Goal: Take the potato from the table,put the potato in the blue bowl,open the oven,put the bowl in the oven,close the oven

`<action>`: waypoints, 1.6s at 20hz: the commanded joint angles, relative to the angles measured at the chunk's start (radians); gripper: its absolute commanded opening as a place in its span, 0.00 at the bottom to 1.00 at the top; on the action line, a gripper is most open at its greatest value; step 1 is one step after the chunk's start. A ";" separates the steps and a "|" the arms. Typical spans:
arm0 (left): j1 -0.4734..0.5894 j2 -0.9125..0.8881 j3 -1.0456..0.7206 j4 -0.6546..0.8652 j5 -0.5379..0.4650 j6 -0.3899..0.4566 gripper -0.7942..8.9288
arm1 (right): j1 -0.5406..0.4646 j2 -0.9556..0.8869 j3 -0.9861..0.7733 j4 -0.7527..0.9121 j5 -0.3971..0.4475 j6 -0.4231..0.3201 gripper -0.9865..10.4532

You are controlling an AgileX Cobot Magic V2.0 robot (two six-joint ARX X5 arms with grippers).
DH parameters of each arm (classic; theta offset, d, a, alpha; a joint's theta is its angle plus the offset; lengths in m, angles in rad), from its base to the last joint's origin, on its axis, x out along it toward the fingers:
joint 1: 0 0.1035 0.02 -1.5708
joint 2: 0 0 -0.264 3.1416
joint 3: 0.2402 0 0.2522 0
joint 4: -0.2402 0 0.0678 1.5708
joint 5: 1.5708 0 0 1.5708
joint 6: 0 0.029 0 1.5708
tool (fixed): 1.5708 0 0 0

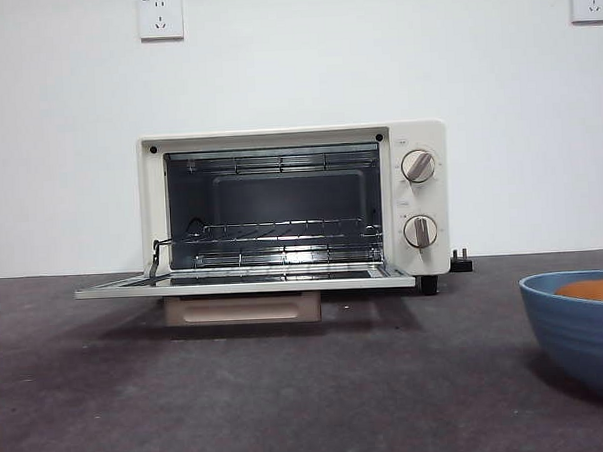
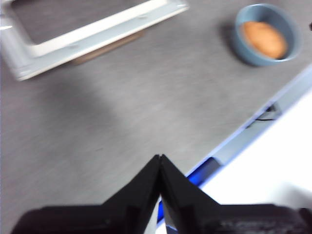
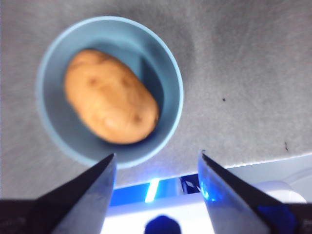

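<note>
The cream-white oven [image 1: 293,201] stands at the back of the table with its door [image 1: 244,283] folded down flat and its wire rack showing. The blue bowl [image 1: 578,325] sits at the right edge of the front view with the orange-brown potato [image 1: 595,290] lying inside it. My right gripper [image 3: 157,161] hangs open above the bowl [image 3: 110,90] and the potato [image 3: 111,103], holding nothing. My left gripper [image 2: 160,158] is shut and empty, high over the table's near edge; its view shows the open door [image 2: 92,36] and the bowl [image 2: 267,34] farther off.
The dark grey table [image 1: 289,397] spreads in front of the oven. A black plug [image 1: 461,262] lies beside the oven's right foot. Two wall sockets [image 1: 160,16] are mounted on the white wall behind. The table's light front border [image 2: 273,114] runs close to the left gripper.
</note>
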 commanded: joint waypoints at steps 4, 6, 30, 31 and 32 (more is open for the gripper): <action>-0.004 -0.067 -0.003 -0.064 -0.045 -0.006 0.08 | -0.112 0.132 -0.013 0.045 -0.008 -0.050 0.33; -0.004 -0.094 -0.003 -0.065 -0.045 -0.007 0.08 | -0.143 0.153 -0.013 0.068 -0.011 -0.063 0.33; -0.004 -0.117 -0.003 -0.053 -0.045 -0.019 0.08 | -0.053 0.380 0.210 0.175 -0.136 0.085 0.08; -0.004 -0.117 -0.003 -0.050 -0.045 -0.019 0.08 | -0.037 0.381 0.233 0.213 -0.138 0.113 0.08; -0.004 -0.117 -0.003 -0.049 -0.045 -0.019 0.08 | -0.024 0.389 0.258 0.246 -0.142 0.144 0.08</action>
